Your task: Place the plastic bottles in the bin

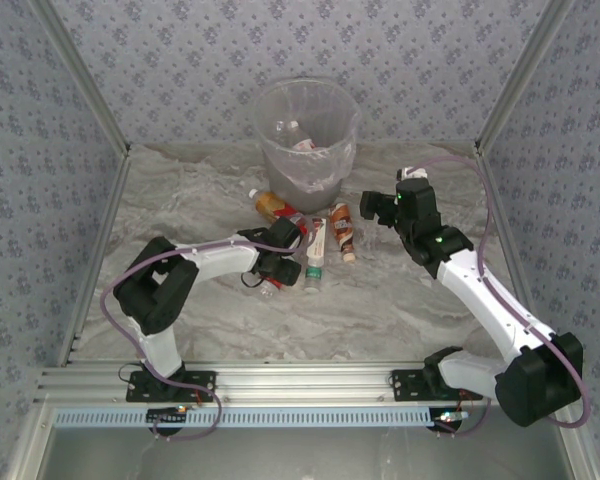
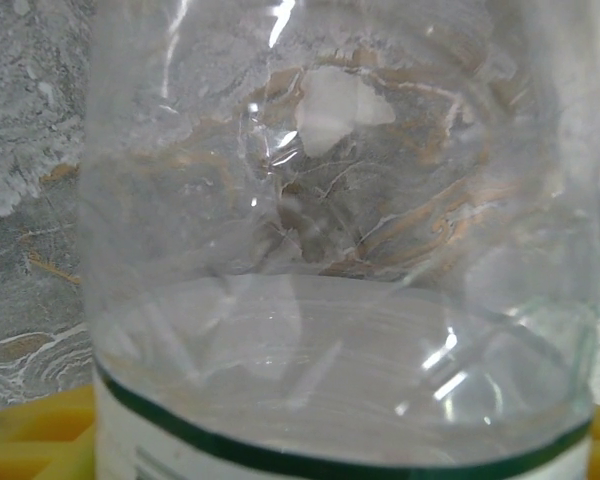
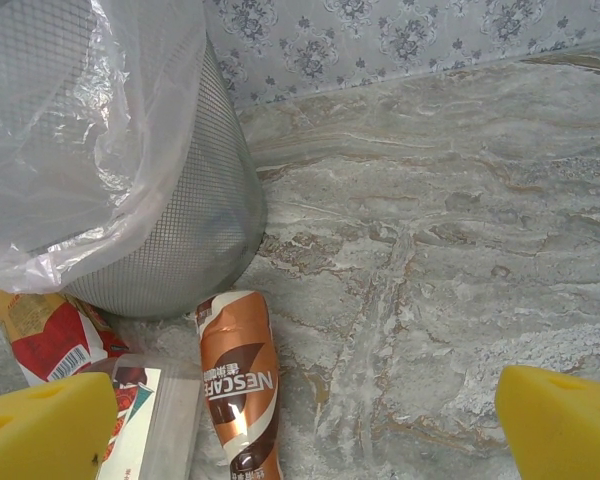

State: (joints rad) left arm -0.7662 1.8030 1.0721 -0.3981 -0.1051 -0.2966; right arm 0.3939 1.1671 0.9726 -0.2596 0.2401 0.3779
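In the top view the bin (image 1: 280, 160) stands at upper centre of the frame against the back wall, with at least one bottle lying inside it. The rest of the plastic bottles (image 1: 315, 250) lie clustered on the marbled table (image 1: 180, 190) just below it. The left gripper (image 1: 273, 268) is down among them. Its wrist view has a clear bottle (image 2: 310, 200) with a green band between the yellow fingertips (image 2: 30, 430), but I cannot tell whether they clamp it. The right gripper (image 1: 385, 205) hovers right of the cluster with its jaws wide apart. In its wrist view a brown Nescafé bottle (image 3: 240, 380) lies at lower centre, beside the bin's mesh wall.
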